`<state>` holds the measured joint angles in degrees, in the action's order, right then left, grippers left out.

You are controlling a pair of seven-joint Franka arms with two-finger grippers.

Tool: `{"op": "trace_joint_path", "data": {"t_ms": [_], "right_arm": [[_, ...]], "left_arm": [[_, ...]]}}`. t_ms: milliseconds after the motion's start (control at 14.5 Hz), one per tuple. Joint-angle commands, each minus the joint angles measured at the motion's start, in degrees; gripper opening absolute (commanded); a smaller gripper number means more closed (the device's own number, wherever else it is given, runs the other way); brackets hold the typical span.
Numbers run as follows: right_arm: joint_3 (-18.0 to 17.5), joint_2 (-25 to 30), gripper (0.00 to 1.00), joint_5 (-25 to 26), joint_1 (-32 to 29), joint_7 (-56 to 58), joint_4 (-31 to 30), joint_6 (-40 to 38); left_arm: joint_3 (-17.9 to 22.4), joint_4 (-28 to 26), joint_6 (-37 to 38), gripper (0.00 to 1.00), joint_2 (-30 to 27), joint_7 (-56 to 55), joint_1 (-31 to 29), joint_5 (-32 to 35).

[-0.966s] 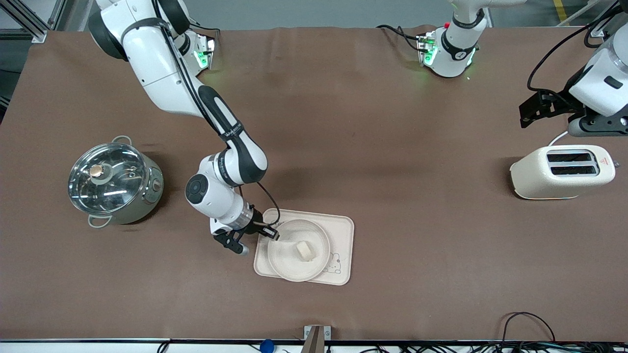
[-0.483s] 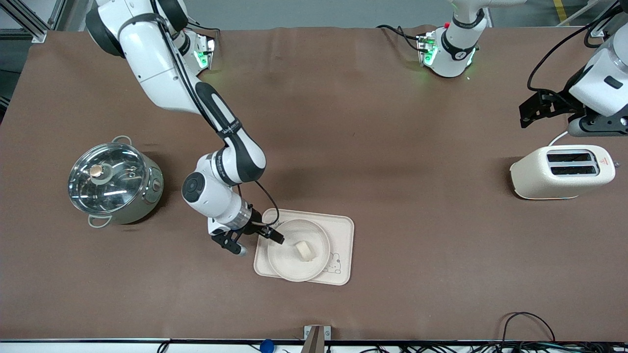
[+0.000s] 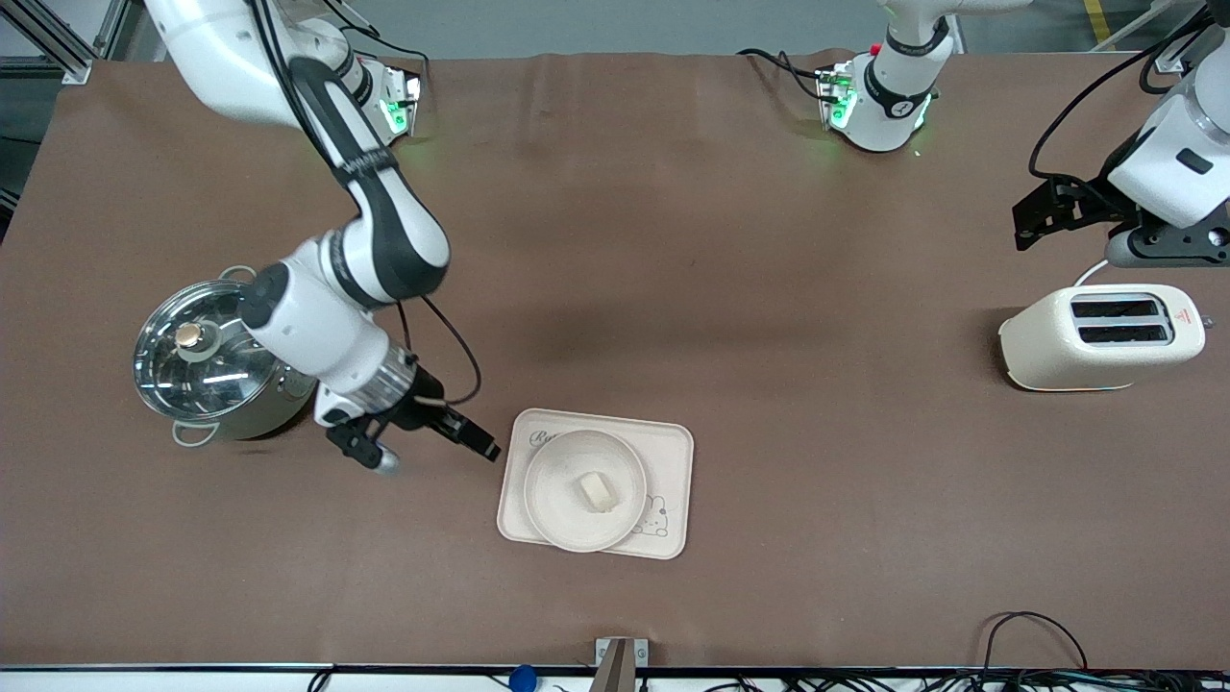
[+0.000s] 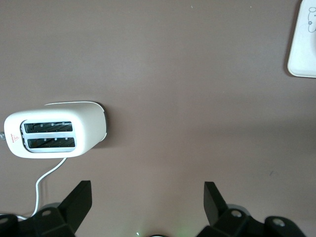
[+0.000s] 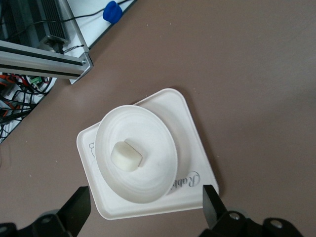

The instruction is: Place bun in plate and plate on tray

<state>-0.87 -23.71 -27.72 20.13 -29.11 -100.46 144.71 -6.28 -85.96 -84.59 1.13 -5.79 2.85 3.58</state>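
The right gripper (image 3: 432, 444) was wide open and held nothing, over bare table left of the tray (image 3: 673, 452). The bun (image 3: 597, 492) sat in the plate (image 3: 553, 500) on the tray marked "Rabbit", so the job looked done and only backing off seemed left. The left gripper (image 4: 147, 200) waited open and empty above the toaster (image 3: 1100, 336), at the frame's right.

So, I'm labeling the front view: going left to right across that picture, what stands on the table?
Pot → right gripper, open over the table → tray carrying plate and bun → toaster → left gripper, waiting open.
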Motion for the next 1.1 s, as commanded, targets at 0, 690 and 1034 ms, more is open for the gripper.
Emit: {"op": "trace_joint_path", "data": {"t_ms": [0, 690, 1034], "right_arm": [[1.56, 11.90, 1.00, 0.91, -2.46, 5.37, -10.27, -4.23], [3.06, 28.35, 1.00, 23.50, -17.75, 21.11, -2.64, -44.40], [2.80, 30.48, 1.00, 26.13, -21.27, 23.49, 3.05, -53.54]], "left_arm": [[-0.49, -0.70, -0.49, 1.00, -0.96, 1.31, -0.22, -0.95], [-0.93, -0.62, -0.49, 1.00, -1.49, 2.19, -0.30, -0.77], [-0.84, 0.61, -0.49, 1.00, -0.96, 2.19, -0.30, -0.60]]}}
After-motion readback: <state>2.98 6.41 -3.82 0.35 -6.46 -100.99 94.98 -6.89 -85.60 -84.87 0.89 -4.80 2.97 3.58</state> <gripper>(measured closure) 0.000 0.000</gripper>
